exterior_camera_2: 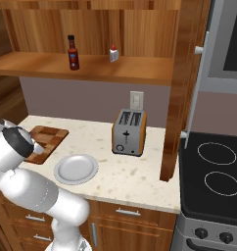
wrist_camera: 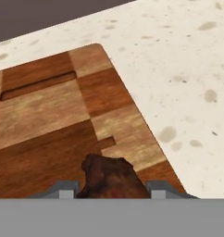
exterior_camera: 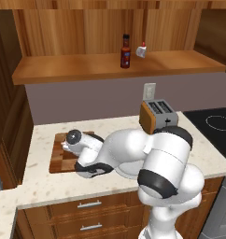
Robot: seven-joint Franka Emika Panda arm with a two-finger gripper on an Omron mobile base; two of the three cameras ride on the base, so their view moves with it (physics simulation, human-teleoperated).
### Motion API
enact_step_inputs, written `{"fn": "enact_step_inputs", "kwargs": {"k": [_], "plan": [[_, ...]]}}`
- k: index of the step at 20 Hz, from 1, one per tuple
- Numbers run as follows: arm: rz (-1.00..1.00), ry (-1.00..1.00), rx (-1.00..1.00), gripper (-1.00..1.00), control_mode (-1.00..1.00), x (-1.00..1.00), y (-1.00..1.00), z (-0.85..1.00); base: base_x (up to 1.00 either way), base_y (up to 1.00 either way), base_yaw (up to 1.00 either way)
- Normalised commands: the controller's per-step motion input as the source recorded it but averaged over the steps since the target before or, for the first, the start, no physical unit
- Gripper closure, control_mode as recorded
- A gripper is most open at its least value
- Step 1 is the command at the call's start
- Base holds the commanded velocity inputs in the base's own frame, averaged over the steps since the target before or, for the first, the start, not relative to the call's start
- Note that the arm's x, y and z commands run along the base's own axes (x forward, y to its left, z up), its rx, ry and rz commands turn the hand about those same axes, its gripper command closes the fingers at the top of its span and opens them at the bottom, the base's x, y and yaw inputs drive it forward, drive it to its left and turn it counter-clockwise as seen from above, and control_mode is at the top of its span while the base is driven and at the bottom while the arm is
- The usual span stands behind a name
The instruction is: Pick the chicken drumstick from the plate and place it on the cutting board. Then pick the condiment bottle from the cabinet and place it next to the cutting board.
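In the hand view the brown chicken drumstick (wrist_camera: 111,178) sits between the two fingertips of my gripper (wrist_camera: 109,192), which is shut on it low over the checkered cutting board (wrist_camera: 44,115). The board (exterior_camera: 59,161) lies at the left of the counter, partly covered by my arm; its corner (exterior_camera_2: 48,137) shows beside my wrist. The round light plate (exterior_camera_2: 60,172) rests bare on the counter right of the board. Up on the wooden cabinet shelf (exterior_camera: 77,67) stands the condiment bottle (exterior_camera: 125,52), dark red with a black cap (exterior_camera_2: 73,53).
A toaster (exterior_camera_2: 129,132) stands behind the plate under a wall outlet. A tiny white object with a red tip (exterior_camera: 141,50) sits right of the bottle. The black stove top (exterior_camera_2: 216,169) is at the right. Drawer fronts run below the counter edge.
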Motion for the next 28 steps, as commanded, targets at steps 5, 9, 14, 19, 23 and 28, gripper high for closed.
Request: {"fn": "enact_step_inputs", "kwargs": {"k": [5,9,14,19,23,28], "plan": [[-0.05,0.0,0.0,-1.0,-1.0,0.05,0.07,-0.05,0.0,0.0,0.0],[-0.04,0.0,0.03,-1.0,-1.0,0.09,0.0,0.03,0.0,0.0,0.0],[-0.07,0.0,0.07,-1.0,-1.0,0.0,0.0,0.26,0.0,0.0,0.0],[-0.07,-0.03,0.09,-1.0,-1.0,-0.06,-0.06,0.33,0.0,0.0,0.0],[-0.06,-0.03,0.1,-1.0,-1.0,-0.09,-0.18,0.3,0.0,0.0,0.0],[-0.04,-0.01,0.11,-1.0,-1.0,-0.05,-0.3,0.27,0.0,0.0,0.0]]}}
